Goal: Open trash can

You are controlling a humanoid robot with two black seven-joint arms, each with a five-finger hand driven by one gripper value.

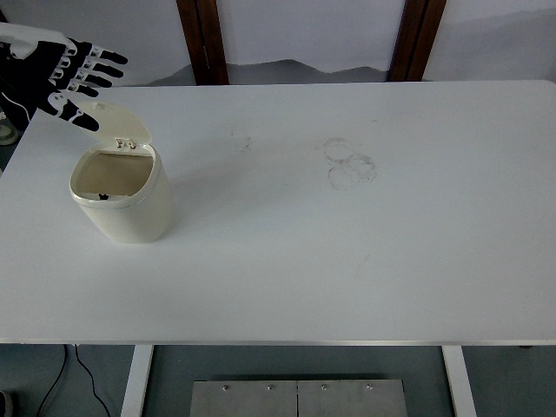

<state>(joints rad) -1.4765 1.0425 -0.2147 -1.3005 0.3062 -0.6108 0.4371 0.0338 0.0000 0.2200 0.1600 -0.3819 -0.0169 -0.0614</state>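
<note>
Top view
Surface: a white table (347, 278) is filling most of the frame, with faint ring smudges (349, 163) showing toward its far edge, right of centre.
Background: two dark wooden posts (201, 39) are standing beyond the far edge against a pale wall.
Trash can: the cream trash can (126, 195) is sitting upright near the table's left edge, toward the far-left corner.
Lid: its lid (113, 123) is standing tipped back at the hinge, leaving the can's mouth open.
Left hand: the left hand (74, 76) is hovering over the far-left corner just behind the lid, its fingers (97, 71) spreading loosely and gripping nothing.
</note>
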